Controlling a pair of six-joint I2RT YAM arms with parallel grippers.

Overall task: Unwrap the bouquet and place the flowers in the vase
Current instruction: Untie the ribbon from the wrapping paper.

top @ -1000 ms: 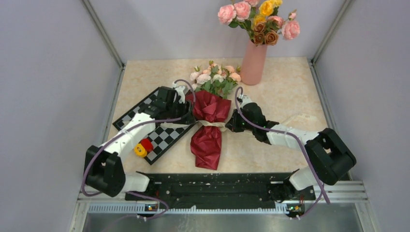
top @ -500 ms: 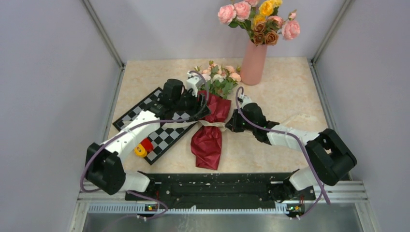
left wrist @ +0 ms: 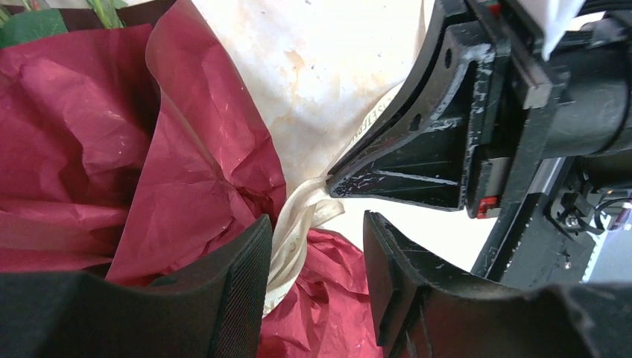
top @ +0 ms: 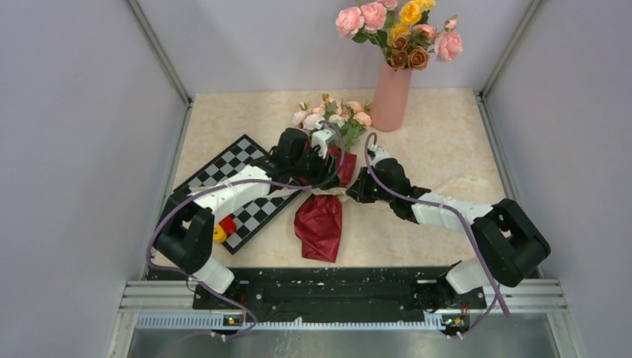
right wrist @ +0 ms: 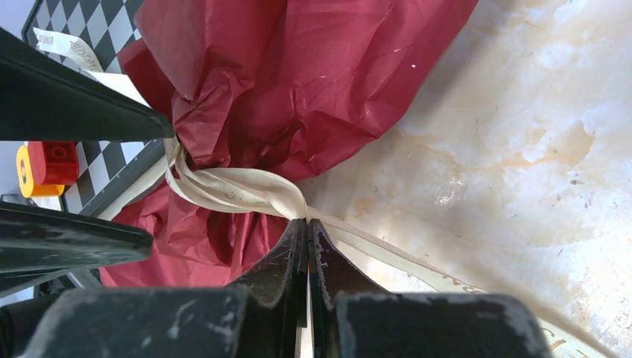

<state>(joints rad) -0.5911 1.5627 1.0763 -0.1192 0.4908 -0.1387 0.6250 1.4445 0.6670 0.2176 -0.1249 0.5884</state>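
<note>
Two grippers sit at the tie. Right gripper (right wrist: 307,224): jaws fully closed, pinching the cream ribbon (right wrist: 238,190) just right of the knot. A ribbon tail runs from the pinch across the table (right wrist: 522,149) towards the lower right of the right wrist view. Left gripper (left wrist: 314,224): jaws partly open, straddling the knotted neck from the other side, with ribbon and dark red paper (left wrist: 171,171) in the gap. One fingertip looks to touch the knot in the right wrist view, but I cannot tell if the contact is firm. The two grippers' tips are just beside each other, not touching.

Writing: the ribbon tails carry small printed lettering, too small and blurred to read. No other labels.

Bouquet (top: 320,220) lies flat mid-table, stem end towards the arms, wrapped and tied. Its flowers (top: 332,118) point at the far edge, just left of the vase (top: 390,97). The vase stands upright at the back and holds the larger roses (top: 395,30). Checkerboard (top: 223,168) lies left of the bouquet, with a red and yellow block (top: 222,226) on its near corner.

Versus a second ago: the left arm has swung right, still reaching across the checkerboard. Its gripper has gone from the wrap's left edge to over the tie and now covers the upper paper in the top view. Right arm, bouquet and vase are unchanged.
</note>
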